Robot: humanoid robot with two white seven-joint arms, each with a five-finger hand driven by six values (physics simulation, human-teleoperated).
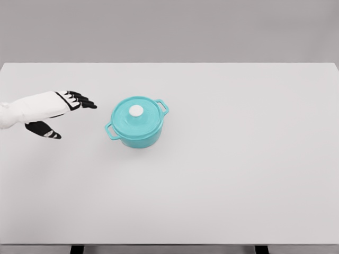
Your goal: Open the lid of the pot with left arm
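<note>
**Pot lidded, left robot hand clear**

Teal pot (136,128) stands left of centre on the white desk (238,159), lid (135,114) seated, white knob (136,110) on top. Left robot hand (63,108) hovers beside it, apart, fingers (85,100) spread, grasping nothing.

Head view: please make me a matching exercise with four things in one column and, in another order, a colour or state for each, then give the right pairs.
1. round pot
2. small round knob on the lid
3. left hand
4. flat table

A. open, holding nothing
B. teal, lid closed
C. white, on top of the lid
D. pale grey, carries the pot

Pairs: 1-B, 2-C, 3-A, 4-D
</note>
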